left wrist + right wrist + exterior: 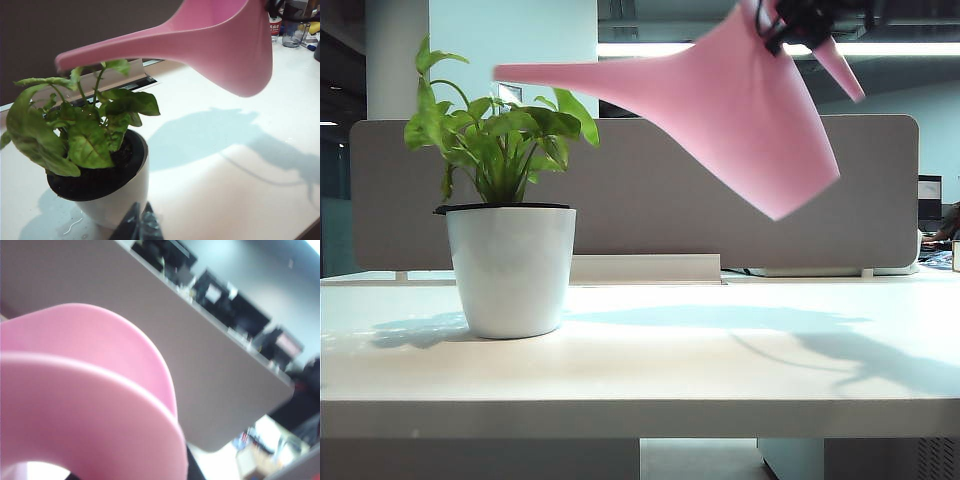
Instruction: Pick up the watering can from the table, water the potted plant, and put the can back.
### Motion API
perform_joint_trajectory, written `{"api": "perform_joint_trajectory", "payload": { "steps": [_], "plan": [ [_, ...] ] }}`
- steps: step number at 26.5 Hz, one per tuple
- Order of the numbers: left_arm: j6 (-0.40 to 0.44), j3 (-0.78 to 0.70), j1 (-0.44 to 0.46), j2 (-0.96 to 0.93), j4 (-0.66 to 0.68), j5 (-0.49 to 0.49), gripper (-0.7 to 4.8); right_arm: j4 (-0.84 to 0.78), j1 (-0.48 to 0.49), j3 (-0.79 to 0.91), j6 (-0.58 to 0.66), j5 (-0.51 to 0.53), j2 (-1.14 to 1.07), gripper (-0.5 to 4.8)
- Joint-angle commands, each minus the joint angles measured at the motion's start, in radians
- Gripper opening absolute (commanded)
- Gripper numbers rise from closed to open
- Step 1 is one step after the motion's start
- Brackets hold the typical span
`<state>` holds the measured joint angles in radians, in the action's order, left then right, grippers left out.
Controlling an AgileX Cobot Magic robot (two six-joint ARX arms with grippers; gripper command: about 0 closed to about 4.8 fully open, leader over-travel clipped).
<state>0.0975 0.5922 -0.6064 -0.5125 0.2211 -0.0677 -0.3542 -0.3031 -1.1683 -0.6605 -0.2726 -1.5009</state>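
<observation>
From the outside camera, the pink watering can (740, 110) hangs high in the air, tipped over to the left, with its long thin spout reaching out above the leaves of the potted plant (510, 230). The plant stands in its white pot on the left part of the white surface (720, 370), and the can's shadow lies on the surface to the right of it. The right gripper (807, 22) is the dark thing at the top, and its jaws are grasping the watering can up by the handle. A grey divider panel (640, 215) stands behind everything. From the left wrist camera, the plant (85, 145) is very close, with dark soil in the pot, and the pink can (215, 45) hangs over it with the tip of the spout just above the leaves. The left gripper (137, 225) shows only as dark tips right beside the pot, and they look pressed together, with nothing in them. From the right wrist camera, the pink can (85, 405) fills the lower left of the picture, very close and blurry, and the grey panel (165, 340) runs behind it.
</observation>
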Motion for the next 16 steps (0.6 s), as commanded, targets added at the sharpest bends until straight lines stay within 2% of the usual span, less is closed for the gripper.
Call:
{"api": "perform_joint_trajectory", "payload": {
  "steps": [1, 7, 10, 14, 16],
  "plan": [
    [0.0, 0.003, 0.0, 0.002, -0.013, 0.002, 0.04, -0.095, 0.039, 0.042, 0.139, 0.078, 0.013, -0.02],
    [0.0, 0.004, 0.0, 0.002, -0.012, 0.001, 0.04, -0.28, 0.102, 0.186, 0.307, 0.202, -0.002, -0.02],
    [0.0, 0.004, 0.0, 0.002, -0.012, 0.002, 0.04, -0.44, 0.122, 0.281, 0.455, 0.27, -0.033, -0.02],
    [0.0, 0.004, 0.0, 0.002, -0.012, 0.002, 0.04, -0.632, 0.122, 0.376, 0.51, 0.275, -0.132, -0.02],
    [0.0, 0.003, 0.0, 0.002, -0.012, 0.002, 0.04, -0.673, 0.122, 0.392, 0.531, 0.275, -0.169, -0.02]
  ]
}}
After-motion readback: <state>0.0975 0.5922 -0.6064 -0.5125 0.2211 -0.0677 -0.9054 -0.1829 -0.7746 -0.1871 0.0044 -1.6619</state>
